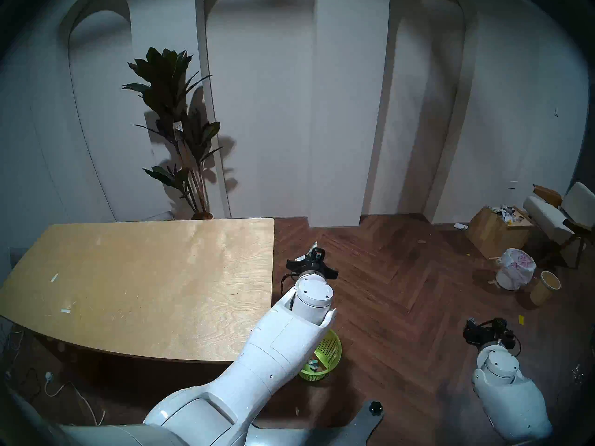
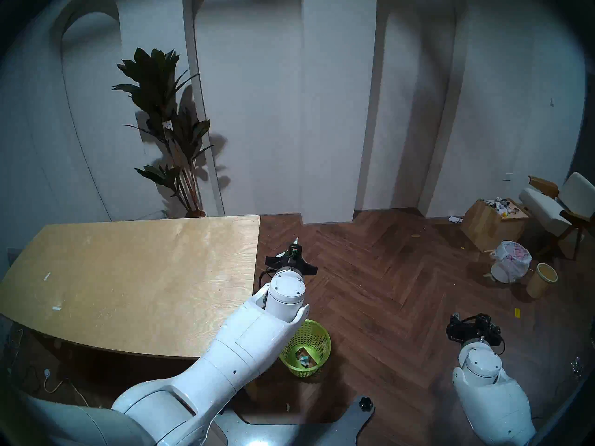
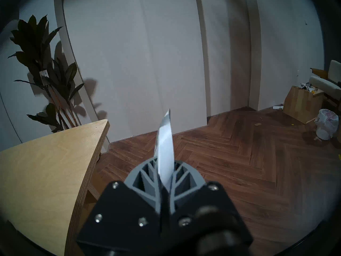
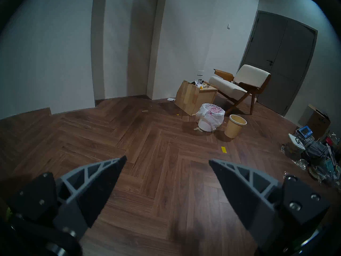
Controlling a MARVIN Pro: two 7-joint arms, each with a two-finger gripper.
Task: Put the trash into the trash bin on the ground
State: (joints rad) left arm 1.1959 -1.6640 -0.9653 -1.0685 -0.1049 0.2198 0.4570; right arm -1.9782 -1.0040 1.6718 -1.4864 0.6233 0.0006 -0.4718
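My left gripper (image 3: pixel 164 163) is shut on a piece of trash, a thin pale packet (image 3: pixel 165 144) seen edge-on and sticking up past the fingertips. In the head view this gripper (image 1: pixel 314 254) hangs over the floor just off the right edge of the wooden table (image 1: pixel 145 274), with the packet's white tip (image 1: pixel 314 245) showing. The trash bin (image 1: pixel 335 342), a lime-green mesh basket, stands on the floor nearer to me, half hidden under my left forearm. Some trash (image 2: pixel 304 358) lies inside it. My right gripper (image 4: pixel 167 161) is open and empty, at about table height over the floor at the right (image 1: pixel 486 331).
At the far right stand a white bin lined with a white-pink bag (image 1: pixel 515 268), a tan bin (image 1: pixel 545 287), a cardboard box (image 1: pixel 495 233) and an armchair (image 1: pixel 560 210). A potted plant (image 1: pixel 180 130) stands behind the table. Loose clutter (image 4: pixel 317 154) lies right of my right arm.
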